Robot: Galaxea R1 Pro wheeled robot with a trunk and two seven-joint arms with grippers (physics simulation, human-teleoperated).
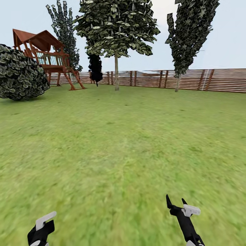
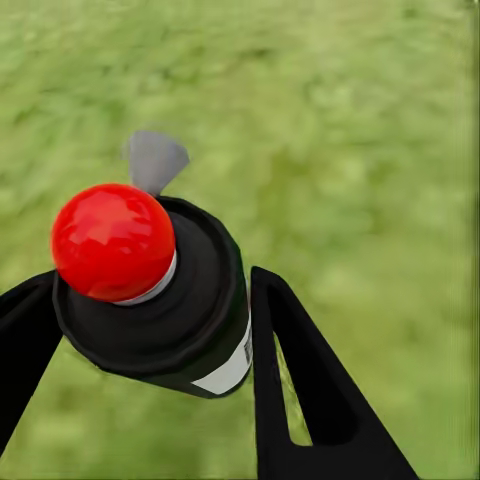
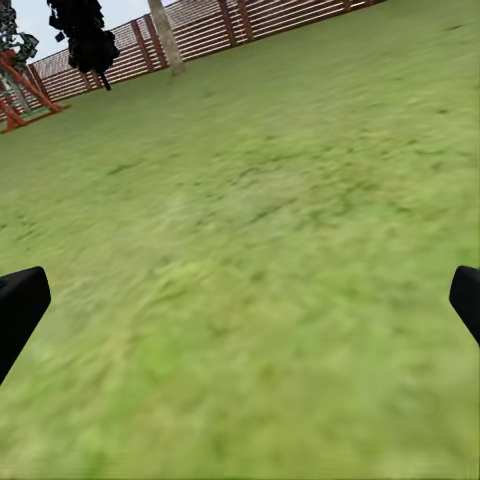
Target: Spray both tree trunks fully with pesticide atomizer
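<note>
The pesticide atomizer (image 2: 165, 300) is a black can with a red ball top and a grey nozzle. It sits between the fingers of my left gripper (image 2: 150, 290), which is shut on it above the grass. In the head view the left gripper (image 1: 41, 229) is low at the left and my right gripper (image 1: 175, 202) is low at the right. The right gripper is open and holds nothing; its black fingers (image 3: 20, 310) stand wide apart over the lawn. Far ahead by the fence stands a tree (image 1: 116, 27) with a broad leafy crown and a bare tree trunk (image 1: 116, 73), also seen as the trunk (image 3: 165, 40).
Green lawn (image 1: 123, 143) stretches ahead to a brown slat fence (image 1: 191, 79). A round shrub (image 1: 20, 73) and a wooden play structure (image 1: 48, 56) stand at the left. Dark narrow trees (image 1: 186, 37) rise at the back right and back left.
</note>
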